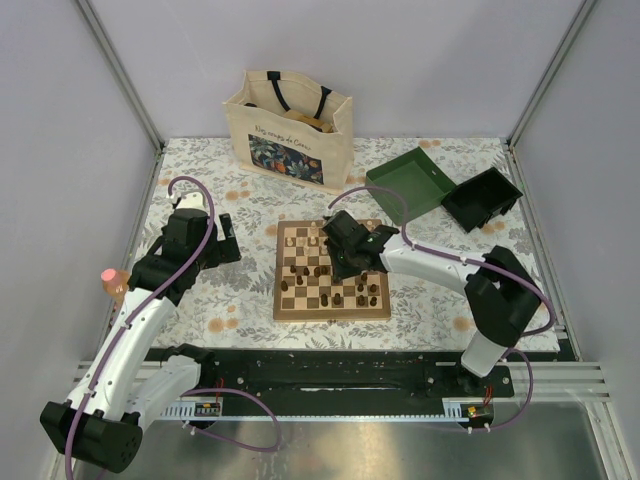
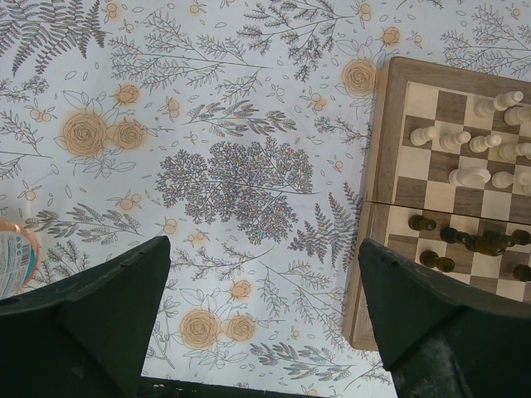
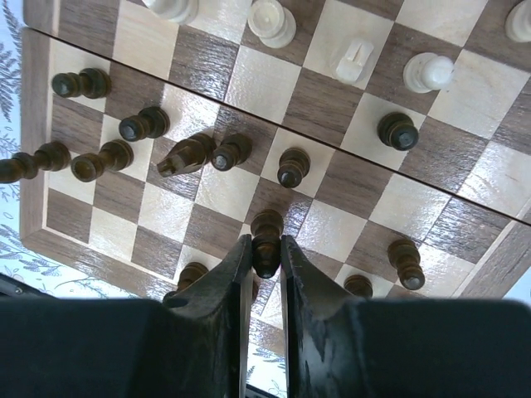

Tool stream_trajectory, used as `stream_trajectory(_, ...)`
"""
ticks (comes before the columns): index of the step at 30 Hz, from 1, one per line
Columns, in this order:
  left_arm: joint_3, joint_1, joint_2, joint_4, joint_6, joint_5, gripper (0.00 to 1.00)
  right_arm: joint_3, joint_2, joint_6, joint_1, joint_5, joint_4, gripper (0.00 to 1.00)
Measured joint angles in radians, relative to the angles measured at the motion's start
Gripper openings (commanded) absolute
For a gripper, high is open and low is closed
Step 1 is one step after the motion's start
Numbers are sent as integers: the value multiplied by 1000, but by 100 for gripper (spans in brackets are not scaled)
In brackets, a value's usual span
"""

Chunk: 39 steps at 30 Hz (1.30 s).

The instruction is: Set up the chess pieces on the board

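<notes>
Tote bag [image 1: 288,140], green box [image 1: 410,181], bottle [image 1: 113,283]

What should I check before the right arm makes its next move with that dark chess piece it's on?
1. Grip: right gripper shut on the dark piece, fingers on both its sides: ok.
2. Piece upright in the grip: ok, as far as it shows.
3. Piece lifted off the board: cannot tell.
4. Room beside the grip: not ok, a neighbouring dark piece stands close by one finger.
5. Other arm out of the way: ok, left gripper open over the tablecloth, beside the board.
</notes>
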Motion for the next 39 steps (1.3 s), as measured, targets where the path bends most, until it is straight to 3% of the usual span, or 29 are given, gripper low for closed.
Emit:
stream_trajectory(17, 0, 0, 0, 0, 0, 0, 99, -118, -241, 10, 9, 55, -29, 19)
stream_trajectory(39, 0, 0, 0, 0, 0, 0, 99, -137, -220, 58, 113, 128, -87, 19)
